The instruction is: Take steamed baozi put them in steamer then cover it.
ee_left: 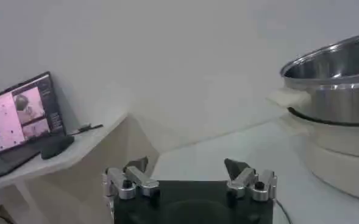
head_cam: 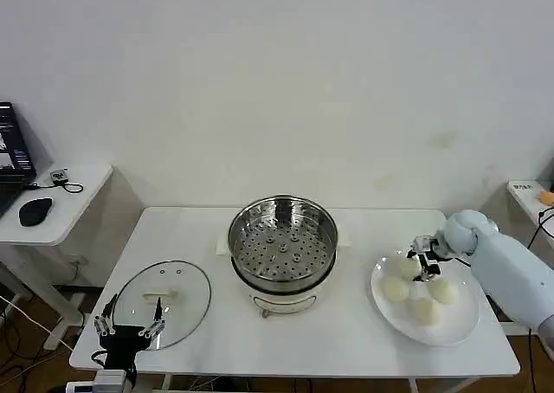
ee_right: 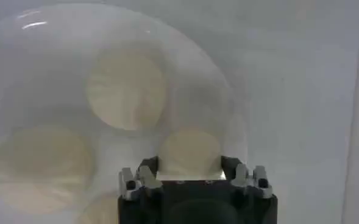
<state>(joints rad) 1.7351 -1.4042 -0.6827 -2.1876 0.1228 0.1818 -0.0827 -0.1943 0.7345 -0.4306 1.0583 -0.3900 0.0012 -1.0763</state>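
Your right pincer (head_cam: 424,264) hung over the white plate (head_cam: 467,325) in the head view, jaws closed on a bun, with the other steamed baozi (head_cam: 396,289) clustered just beneath and around its tips. Well off to its left stood the steamer (head_cam: 283,240), uncovered, its perforated tray bare. Farther left again, your left pincer (head_cam: 130,327) was parked at the near bench (head_cam: 346,341) edge, fingers open and empty, its tips at the near rim of the cover (head_cam: 162,301), which lay flat on the bench.

From the left wrist, that pincer (ee_left: 188,176) showed both fingers set wide apart with only bench surface (ee_left: 228,152) ahead of them; the steamer (ee_left: 337,79) rose off to one side on its white base.

From the right wrist, the pincer (ee_right: 188,170) looked straight down on the plate (ee_right: 228,85), one baozi (ee_right: 190,151) directly between its fingers, another (ee_right: 125,86) beyond it and a third (ee_right: 40,167) to the side.

I judge the buns to be light, soft and easily dented, with smooth skins that could slip or tear. You would do best to hold gently across the widest part of the one between the fingers, low on its sides, squeezing only enough to lift. The glass cover looked heavier, hard and breakable; its handle would be the place to grip.
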